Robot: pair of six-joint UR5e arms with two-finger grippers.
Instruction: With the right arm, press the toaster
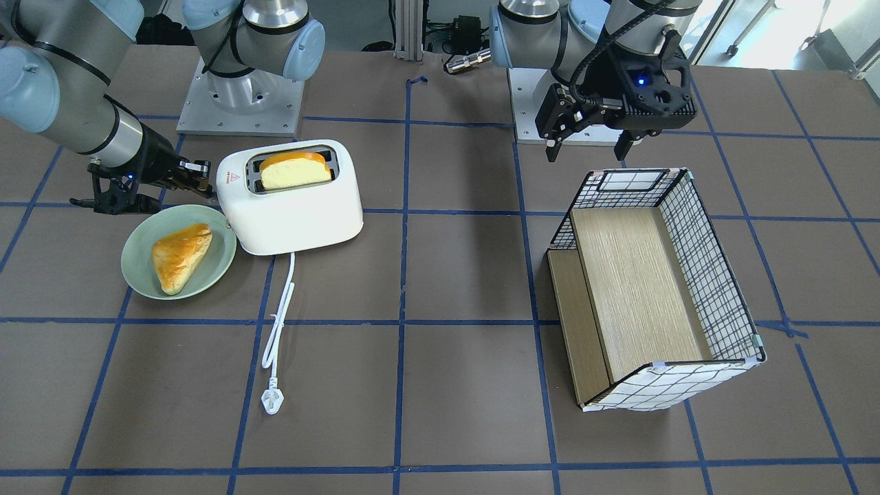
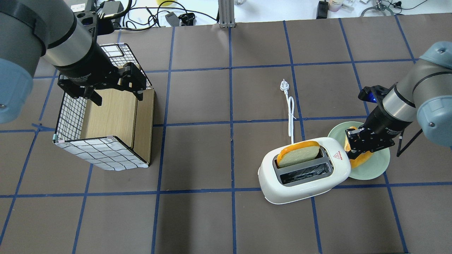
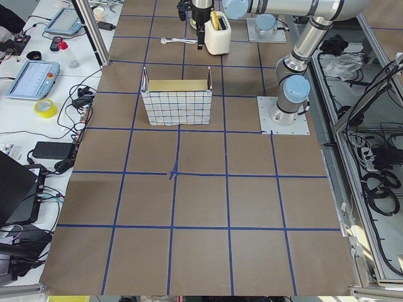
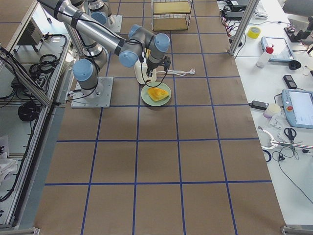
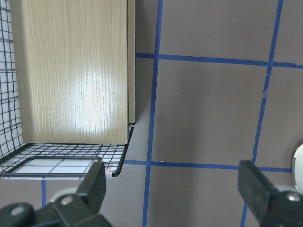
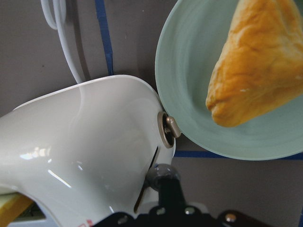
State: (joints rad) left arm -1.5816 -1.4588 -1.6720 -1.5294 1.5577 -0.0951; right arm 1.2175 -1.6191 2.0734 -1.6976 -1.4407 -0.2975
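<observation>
Brown paper with a blue tape grid over the table (image 2: 212,218); read left to right as in the overhead view.

Far left: wire basket (image 2: 102,155) with checked lining and a wooden shelf inside. Hanging above its end nearer the robot: left gripper (image 2: 118,99), spread wide, holding nothing.

Right of centre: toaster (image 2: 300,185), white and glossy, flat on the table, with a red triangle sticker on top at the end nearer the plate. In the slot farther from the robot: slice of bread (image 2: 300,155), standing proud of the top. Running away from the robot: white cord (image 2: 290,116), looped, ending in a plug (image 2: 283,85) loose on the table.

Just beside the toaster's end: pale green plate (image 2: 376,169) with a golden triangular pastry (image 1: 180,256).

Over the plate: right gripper (image 6: 164,178), fingers drawn together on nothing, tip against the dark lever slot on the toaster's end, next to a round beige dial (image 6: 166,130).
</observation>
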